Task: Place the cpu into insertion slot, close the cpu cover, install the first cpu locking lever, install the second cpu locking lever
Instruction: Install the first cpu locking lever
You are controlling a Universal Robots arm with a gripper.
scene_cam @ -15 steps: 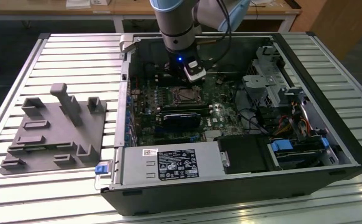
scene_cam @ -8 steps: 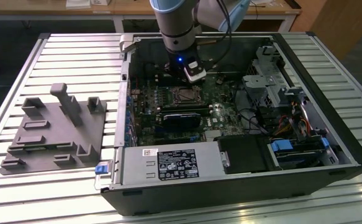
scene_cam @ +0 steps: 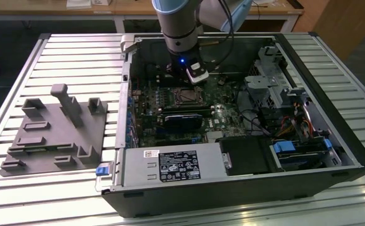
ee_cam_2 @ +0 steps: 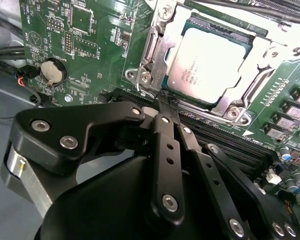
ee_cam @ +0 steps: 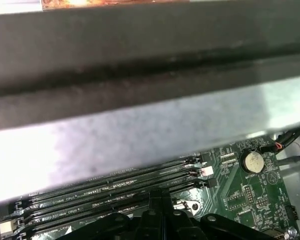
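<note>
In the second wrist view the cpu [ee_cam_2: 207, 65], a silvery square chip, lies in the insertion slot [ee_cam_2: 192, 25] on the green board. The cpu cover [ee_cam_2: 254, 50], a thin metal frame, lies flat around it. Thin metal lever rods run along two sides of the slot [ee_cam_2: 150, 47] [ee_cam_2: 259, 82]. My gripper [ee_cam_2: 163, 105] has its black fingers pressed together, tips right at the slot's near corner beside a lever end; I cannot tell whether they touch it. In the exterior view the gripper [scene_cam: 194, 77] hangs just behind the slot [scene_cam: 184, 96]. Its fingertips [ee_cam: 162, 199] also show in the first wrist view.
The open computer case [scene_cam: 333, 155] lies on a slatted table, with a grey fixture block [scene_cam: 54, 132] at the exterior view's left. Long black memory slots [ee_cam_2: 229, 142] [ee_cam: 115, 185] run beside the fingers. A coin battery [ee_cam_2: 53, 71] [ee_cam: 252, 161] sits on the board. A dark case wall [ee_cam: 150, 60] looms close.
</note>
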